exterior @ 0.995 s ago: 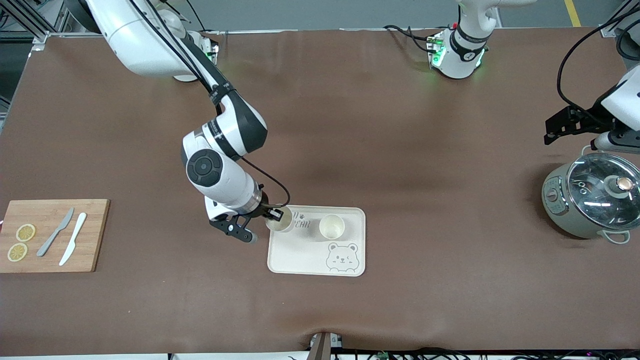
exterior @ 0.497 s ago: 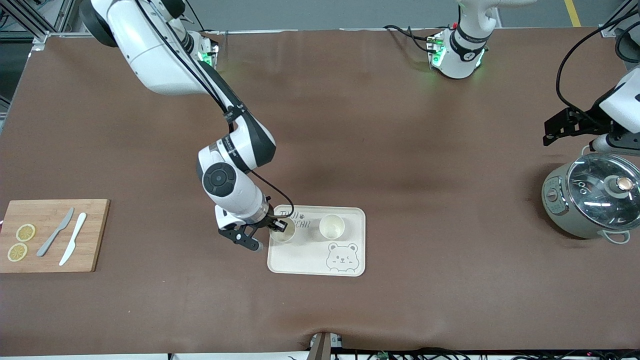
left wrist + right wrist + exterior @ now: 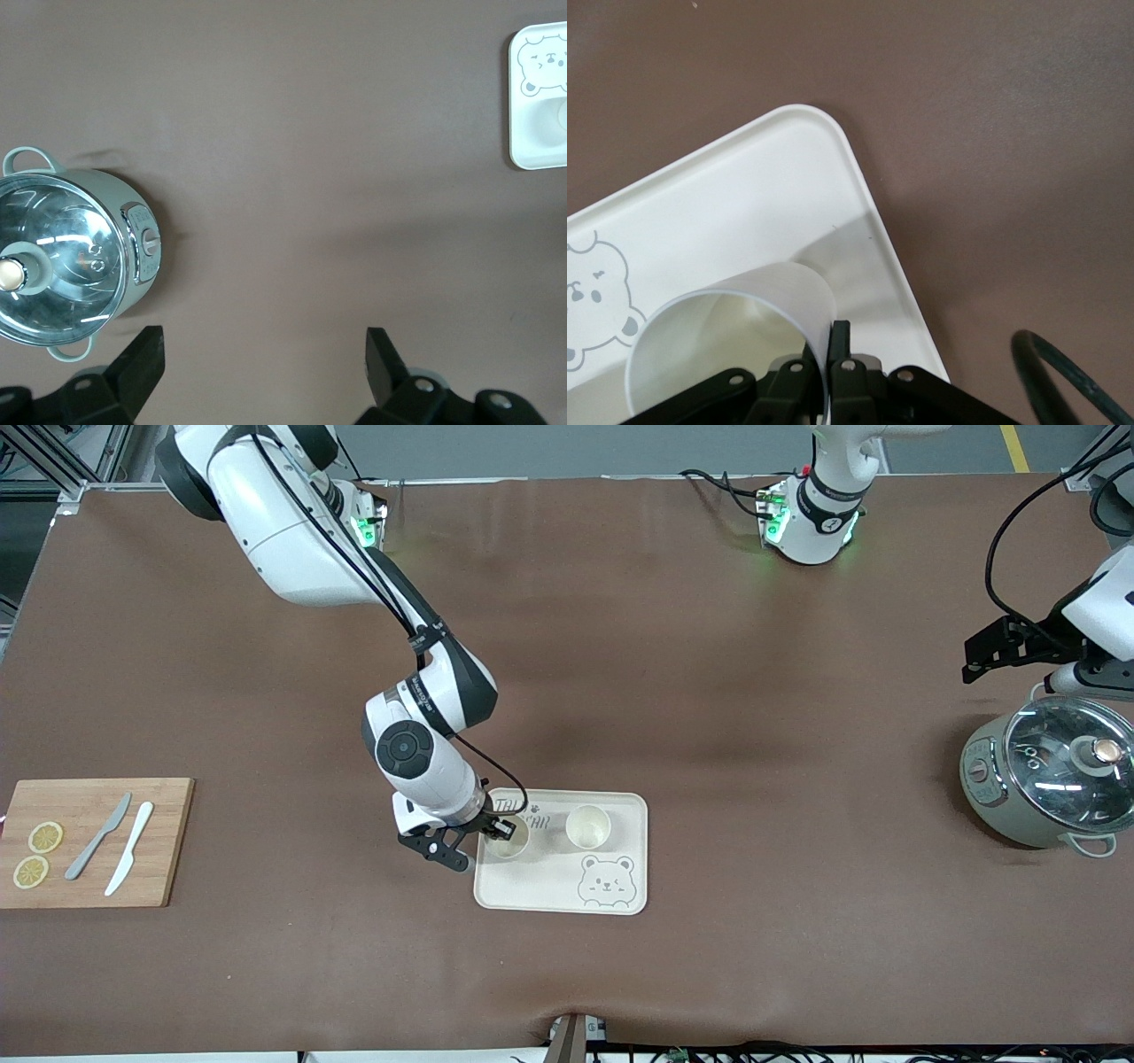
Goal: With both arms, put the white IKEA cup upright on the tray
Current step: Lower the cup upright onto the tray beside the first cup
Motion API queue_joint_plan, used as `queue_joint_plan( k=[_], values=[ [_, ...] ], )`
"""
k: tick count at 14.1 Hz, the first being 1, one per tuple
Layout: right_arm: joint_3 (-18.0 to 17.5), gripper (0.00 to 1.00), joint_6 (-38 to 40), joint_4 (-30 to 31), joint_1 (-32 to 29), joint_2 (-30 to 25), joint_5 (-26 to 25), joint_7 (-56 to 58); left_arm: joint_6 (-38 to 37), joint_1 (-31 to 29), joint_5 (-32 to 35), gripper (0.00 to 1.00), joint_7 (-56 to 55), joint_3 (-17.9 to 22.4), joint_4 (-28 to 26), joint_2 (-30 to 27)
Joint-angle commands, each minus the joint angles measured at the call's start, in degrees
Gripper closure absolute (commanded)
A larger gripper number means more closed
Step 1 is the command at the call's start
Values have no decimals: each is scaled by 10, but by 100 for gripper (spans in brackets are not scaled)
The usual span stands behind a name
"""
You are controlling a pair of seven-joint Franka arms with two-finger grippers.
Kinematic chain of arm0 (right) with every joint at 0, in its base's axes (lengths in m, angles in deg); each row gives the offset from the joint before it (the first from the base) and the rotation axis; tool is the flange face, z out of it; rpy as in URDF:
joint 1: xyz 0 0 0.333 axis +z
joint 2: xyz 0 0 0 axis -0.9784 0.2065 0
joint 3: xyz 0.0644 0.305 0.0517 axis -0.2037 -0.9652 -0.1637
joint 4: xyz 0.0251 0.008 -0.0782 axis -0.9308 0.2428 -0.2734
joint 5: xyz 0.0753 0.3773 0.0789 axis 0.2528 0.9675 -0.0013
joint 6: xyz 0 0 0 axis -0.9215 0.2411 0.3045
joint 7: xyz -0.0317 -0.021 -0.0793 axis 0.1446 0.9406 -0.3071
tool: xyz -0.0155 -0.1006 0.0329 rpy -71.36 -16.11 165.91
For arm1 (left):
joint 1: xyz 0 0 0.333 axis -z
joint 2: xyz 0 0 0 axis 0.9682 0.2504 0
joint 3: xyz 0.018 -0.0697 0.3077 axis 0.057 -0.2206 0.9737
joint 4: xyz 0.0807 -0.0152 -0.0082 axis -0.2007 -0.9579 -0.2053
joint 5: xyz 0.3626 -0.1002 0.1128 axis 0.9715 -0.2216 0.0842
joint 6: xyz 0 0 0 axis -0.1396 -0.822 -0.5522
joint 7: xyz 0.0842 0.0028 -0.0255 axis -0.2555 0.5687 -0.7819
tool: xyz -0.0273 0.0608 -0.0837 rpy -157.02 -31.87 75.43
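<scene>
Right gripper (image 3: 501, 832) clamped on upright white plastic cup's (image 3: 508, 840) rim over cream rectangular bear-printed tray (image 3: 562, 886); left gripper (image 3: 263, 354) spread apart, waiting above brown counter (image 3: 709, 691).

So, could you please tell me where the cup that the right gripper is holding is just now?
The held cup is upright over the tray, at the tray's end toward the right arm, pinched at its rim by the right gripper, beside a second cup.

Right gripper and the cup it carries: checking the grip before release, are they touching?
Touching. The right wrist view shows the right gripper with its fingers pinching the cup wall at the rim.
</scene>
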Motion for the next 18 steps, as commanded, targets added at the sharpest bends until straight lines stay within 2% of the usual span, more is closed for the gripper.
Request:
queue_joint_plan(
  k=[1,6,12,13,15,18],
  values=[
    [7,100,-1,-22,10,13,-12,-18,-8,3,5,0,4,1,14,7],
    [24,100,-20,-21,25,26,-14,-21,-8,3,4,0,4,1,14,7],
    [27,100,-20,-21,26,28,-14,-21,-7,3,4,0,2,1,15,7],
    [27,82,-20,-21,25,28,-14,-20,-8,3,4,0,2,1,15,8],
    [27,0,-19,-21,23,28,-14,-19,-8,3,4,0,3,1,15,7],
    [27,0,-19,-21,20,27,-21,-18,-7,2,4,0,1,1,15,10]
  ],
)
